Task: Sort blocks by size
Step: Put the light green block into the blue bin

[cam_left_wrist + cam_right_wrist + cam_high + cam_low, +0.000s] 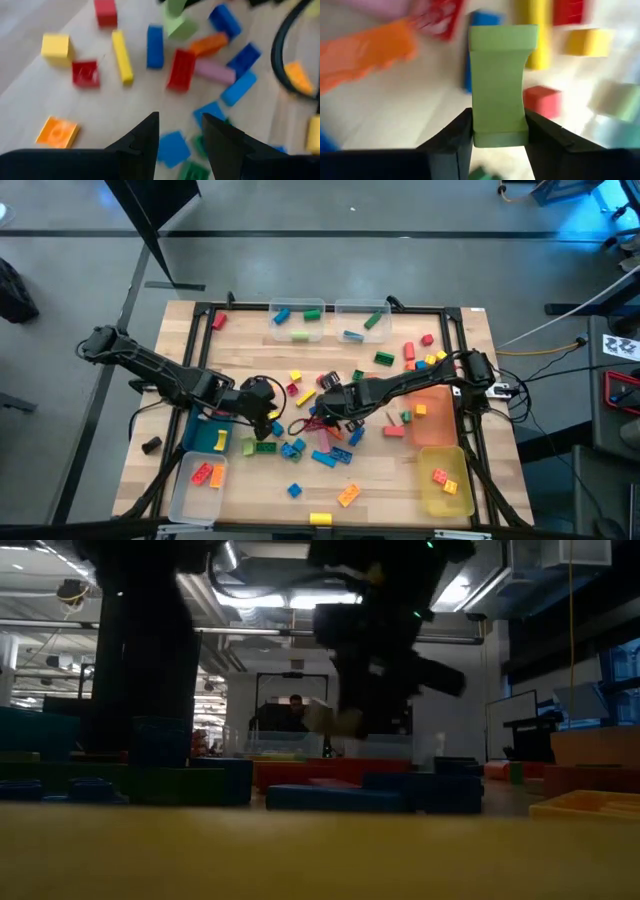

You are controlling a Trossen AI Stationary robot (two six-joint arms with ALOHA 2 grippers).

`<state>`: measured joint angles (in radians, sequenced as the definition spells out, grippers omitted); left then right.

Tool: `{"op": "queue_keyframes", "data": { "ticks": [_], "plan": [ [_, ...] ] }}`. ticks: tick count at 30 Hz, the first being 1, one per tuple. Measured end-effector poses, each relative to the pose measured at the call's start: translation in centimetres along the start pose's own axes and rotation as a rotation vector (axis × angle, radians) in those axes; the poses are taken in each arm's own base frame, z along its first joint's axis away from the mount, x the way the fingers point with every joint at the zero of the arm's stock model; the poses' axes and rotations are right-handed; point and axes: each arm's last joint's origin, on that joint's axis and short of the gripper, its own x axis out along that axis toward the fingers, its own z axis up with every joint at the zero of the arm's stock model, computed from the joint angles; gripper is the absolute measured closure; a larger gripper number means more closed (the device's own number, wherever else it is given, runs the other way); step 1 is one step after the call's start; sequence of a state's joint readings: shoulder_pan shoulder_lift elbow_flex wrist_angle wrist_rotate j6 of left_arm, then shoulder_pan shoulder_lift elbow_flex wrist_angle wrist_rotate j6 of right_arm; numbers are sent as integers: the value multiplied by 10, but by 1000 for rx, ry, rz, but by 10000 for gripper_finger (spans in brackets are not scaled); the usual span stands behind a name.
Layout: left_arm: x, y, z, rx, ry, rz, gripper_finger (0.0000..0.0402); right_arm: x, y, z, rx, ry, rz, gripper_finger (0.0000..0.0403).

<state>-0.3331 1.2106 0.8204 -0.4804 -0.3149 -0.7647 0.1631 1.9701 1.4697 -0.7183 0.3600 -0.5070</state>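
Right gripper (497,135) pinches light-green block (499,85) mid-table, among scattered blocks (320,442) (pick step). Left gripper (180,145) hovers beside, fingers narrowly apart, empty. Next: carry to size-matching bin.

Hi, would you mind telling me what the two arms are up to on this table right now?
They are sorting toy blocks by size. The right gripper is closed on a light green block, over the pile of loose blocks mid-table. The left gripper hangs empty, fingers apart, above the pile's left side. Some blocks already lie in the clear bins at the far edge and in the blue bin, the near-left clear bin and the yellow bin.
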Motion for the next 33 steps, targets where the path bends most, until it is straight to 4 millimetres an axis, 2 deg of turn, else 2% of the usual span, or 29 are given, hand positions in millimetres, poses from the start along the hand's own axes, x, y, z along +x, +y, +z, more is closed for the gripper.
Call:
{"op": "queue_keyframes", "data": {
  "ticks": [5, 10, 16, 20, 25, 29, 33],
  "plan": [
    [0, -5, 7, 102, -89, -26, 271, -9, -13, 9, 117, -10, -158, 261],
    [-1, -7, 10, 349, -130, -14, 271, -16, -21, 16, 194, -58, -189, 245],
    [-1, -6, 11, 540, -159, 33, 270, -23, -26, 21, 291, -110, -192, 263],
    [-1, -5, 12, 544, -160, 39, 252, -23, -25, 23, 297, -135, -143, 258],
    [1, 0, 17, 521, -167, 72, 206, -23, -24, 24, 340, -168, -79, 242],
    [3, 4, 20, 529, -169, 91, 176, -24, -24, 25, 349, -177, -82, 258],
    [4, 7, 23, 516, -171, 104, 165, -24, -26, 27, 360, -205, -93, 266]
  ]
}}
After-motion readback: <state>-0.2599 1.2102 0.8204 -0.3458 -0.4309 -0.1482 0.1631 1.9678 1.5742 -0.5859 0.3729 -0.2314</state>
